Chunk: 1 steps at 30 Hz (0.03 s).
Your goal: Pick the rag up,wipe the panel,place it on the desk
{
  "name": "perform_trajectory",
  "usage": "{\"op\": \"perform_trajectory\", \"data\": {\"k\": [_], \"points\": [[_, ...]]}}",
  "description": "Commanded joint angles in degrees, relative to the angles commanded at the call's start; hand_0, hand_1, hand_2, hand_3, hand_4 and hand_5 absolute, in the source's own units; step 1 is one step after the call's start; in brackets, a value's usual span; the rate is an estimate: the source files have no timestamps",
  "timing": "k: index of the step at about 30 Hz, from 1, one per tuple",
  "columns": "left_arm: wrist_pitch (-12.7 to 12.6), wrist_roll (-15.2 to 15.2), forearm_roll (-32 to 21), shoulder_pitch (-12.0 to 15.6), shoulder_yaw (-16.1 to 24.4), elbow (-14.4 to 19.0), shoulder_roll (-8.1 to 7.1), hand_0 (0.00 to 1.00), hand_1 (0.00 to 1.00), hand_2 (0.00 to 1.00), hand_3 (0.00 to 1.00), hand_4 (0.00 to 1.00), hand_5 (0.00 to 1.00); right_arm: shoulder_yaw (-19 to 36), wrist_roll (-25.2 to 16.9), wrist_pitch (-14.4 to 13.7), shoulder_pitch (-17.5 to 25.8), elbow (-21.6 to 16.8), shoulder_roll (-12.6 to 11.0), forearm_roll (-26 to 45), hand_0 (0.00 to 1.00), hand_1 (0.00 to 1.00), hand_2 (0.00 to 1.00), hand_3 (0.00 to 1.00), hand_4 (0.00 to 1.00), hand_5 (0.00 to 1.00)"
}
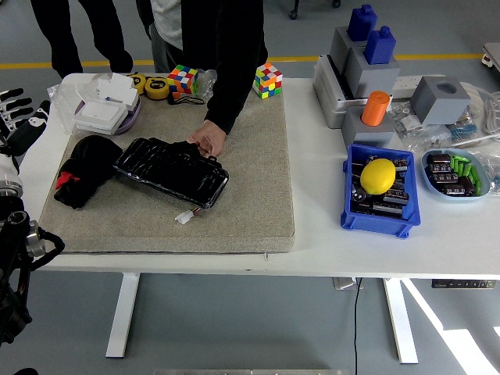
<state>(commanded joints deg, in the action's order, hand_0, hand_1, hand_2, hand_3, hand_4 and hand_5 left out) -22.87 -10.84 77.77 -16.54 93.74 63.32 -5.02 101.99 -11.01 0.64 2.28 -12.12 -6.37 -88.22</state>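
At the left edge of the head view, the robot's left hand (17, 117) hangs just off the table's (312, 226) left end, fingers (9, 95) spread and relaxed, grasping nothing. The black arm drops from it down the frame's left side, below table height. The right arm is out of view.

The rag (82, 170), black with a red tag, lies crumpled on the grey mat (250, 195), to the right of those fingers and a little nearer the camera, well apart from them. Its right side touches the glossy black panel (172, 172), which lies tilted across the mat with a small white connector (184, 217) just off its near edge.

A person stands at the far side; one hand (208, 141) rests on the panel's far right corner (fingers curled against it).

Open mat lies near and right of the panel. A white box stack (105, 105) sits beyond the rag, to the right of the fingers. Cubes (183, 80) line the far edge. The blue bin (379, 191) holding a yellow ball (377, 175) stands off the mat, far right.
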Motion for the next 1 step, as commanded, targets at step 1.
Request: {"op": "perform_trajectory", "data": {"k": [1], "points": [[0.03,0.02,-0.04,0.08,0.03,0.01,0.06,0.468,0.578,0.581,0.610,0.852,0.151,0.05,0.01,0.00,0.05,0.02,0.01,-0.07,0.531,0.554,0.489,0.521,0.884,0.356]]}}
